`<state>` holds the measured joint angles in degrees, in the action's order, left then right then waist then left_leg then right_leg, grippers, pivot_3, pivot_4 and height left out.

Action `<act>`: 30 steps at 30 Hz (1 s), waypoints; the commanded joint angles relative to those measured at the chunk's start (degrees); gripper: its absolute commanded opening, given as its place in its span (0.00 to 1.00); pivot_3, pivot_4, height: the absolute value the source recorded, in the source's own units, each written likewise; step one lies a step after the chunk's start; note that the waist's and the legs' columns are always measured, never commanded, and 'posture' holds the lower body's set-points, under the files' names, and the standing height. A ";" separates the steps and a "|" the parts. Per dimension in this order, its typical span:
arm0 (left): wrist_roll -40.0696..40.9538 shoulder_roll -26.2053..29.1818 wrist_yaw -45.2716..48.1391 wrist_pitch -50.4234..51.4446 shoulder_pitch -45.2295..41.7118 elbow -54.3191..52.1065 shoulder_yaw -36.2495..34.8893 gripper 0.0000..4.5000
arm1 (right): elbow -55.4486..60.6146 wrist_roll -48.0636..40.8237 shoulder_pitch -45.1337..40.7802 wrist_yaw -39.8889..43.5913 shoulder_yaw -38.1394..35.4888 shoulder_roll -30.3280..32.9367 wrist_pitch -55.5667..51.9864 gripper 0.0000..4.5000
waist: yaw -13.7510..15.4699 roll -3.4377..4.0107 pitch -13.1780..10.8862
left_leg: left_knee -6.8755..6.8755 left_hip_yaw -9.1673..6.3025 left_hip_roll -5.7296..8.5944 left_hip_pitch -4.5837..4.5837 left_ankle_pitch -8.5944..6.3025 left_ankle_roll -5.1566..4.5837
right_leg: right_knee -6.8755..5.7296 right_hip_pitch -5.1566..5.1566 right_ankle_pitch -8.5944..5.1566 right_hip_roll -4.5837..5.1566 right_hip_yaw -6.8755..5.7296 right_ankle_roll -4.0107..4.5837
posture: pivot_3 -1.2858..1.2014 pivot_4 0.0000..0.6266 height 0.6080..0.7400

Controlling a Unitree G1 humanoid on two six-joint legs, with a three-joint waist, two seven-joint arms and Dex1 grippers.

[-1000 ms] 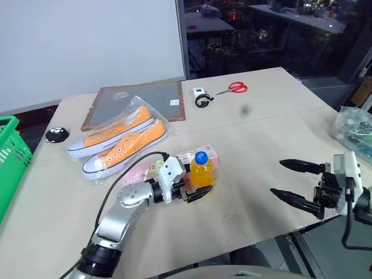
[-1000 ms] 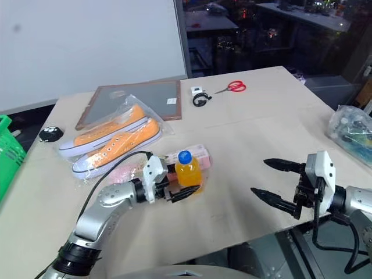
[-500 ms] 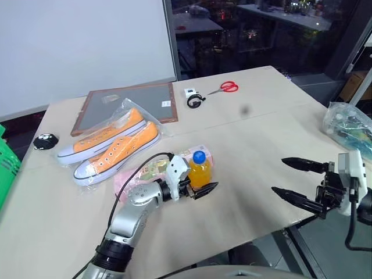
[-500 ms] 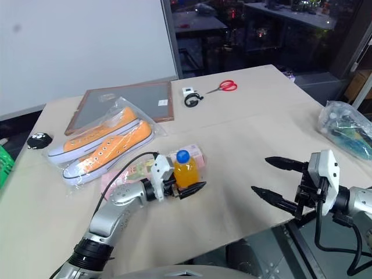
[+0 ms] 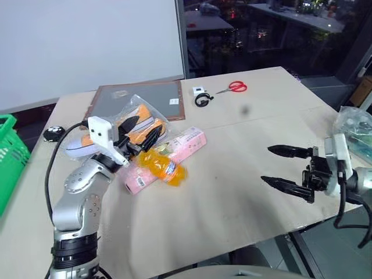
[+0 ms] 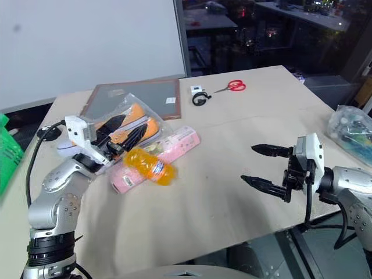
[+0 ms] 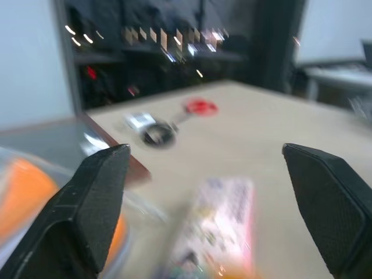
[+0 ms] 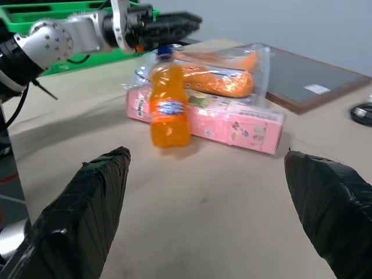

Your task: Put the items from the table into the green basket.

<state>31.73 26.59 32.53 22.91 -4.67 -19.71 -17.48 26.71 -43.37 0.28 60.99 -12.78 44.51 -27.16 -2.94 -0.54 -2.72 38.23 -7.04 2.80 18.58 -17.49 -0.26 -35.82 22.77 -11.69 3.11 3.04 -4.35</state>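
Left gripper [image 5: 141, 132]: we see it raised above the table with its two black fingers spread wide and nothing between them, hanging over the bagged shoes.
Right gripper [image 5: 278, 167]: we find its fingers parted too, empty, level over the bare right part of the table [image 5: 244, 197], pointing toward the middle.
Orange drink bottle [image 5: 161, 165]: in the head views we read it as tilting on its base end in front of the pink packet, touching it (its outline is smeared there). In the right wrist view it looks upright in front of the packet, blue cap on top, so we cannot tell its pose for sure.
Pink packet [image 5: 170, 152]: we see it lying flat on the table, long axis slanting from near-left to far-right, just beside the shoes.
Green basket [image 5: 10, 152]: we see it off the table's left edge, well apart from both items, with only part of its lattice wall and rim in view.
Orange sneakers [image 6: 135, 125]: a pair in a clear plastic bag, under the left gripper.
Framed board [image 5: 148, 99]: flat behind the shoes.
Red scissors [image 5: 234, 88]: far side of the table, near a small black-and-white object [image 5: 201, 98].
Clear bag [image 5: 356, 131]: at the table's right edge, its contents unclear to us.
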 commanded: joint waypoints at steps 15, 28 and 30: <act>-9.66 -4.66 -4.37 -4.96 9.47 0.36 9.98 0.96 | -1.41 2.27 -0.48 1.22 1.59 -1.73 3.63 1.00 | 2.52 -0.01 -0.04 | 0.01 0.03 0.08 0.00 -0.01 0.01 | -0.01 -0.01 -0.02 -0.04 -0.01 0.08 | 0.50 0.01 1.00; -18.70 -10.94 -9.45 -17.78 6.12 9.44 12.52 0.96 | -1.25 1.83 0.09 0.75 0.85 -1.54 3.74 1.00 | 2.39 0.05 0.00 | 0.02 0.06 0.09 0.01 -0.01 0.00 | 0.02 -0.02 0.01 -0.03 0.00 0.04 | 0.50 0.00 1.00; -19.52 -11.56 -9.64 -18.98 5.99 10.02 13.06 0.96 | -1.25 1.84 0.03 0.76 0.92 -1.54 3.72 1.00 | 2.40 0.18 0.07 | 0.02 0.08 0.10 0.01 -0.01 0.00 | 0.02 -0.01 0.02 -0.01 0.02 0.02 | 0.50 0.00 1.00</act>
<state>13.12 15.92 23.37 6.35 1.77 -10.12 -5.58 23.78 -40.82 1.31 61.91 -10.07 42.65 -24.37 -0.54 -0.36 -2.64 38.25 -6.95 2.90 18.59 -17.50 -0.26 -35.79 22.75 -11.67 3.10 3.06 -4.33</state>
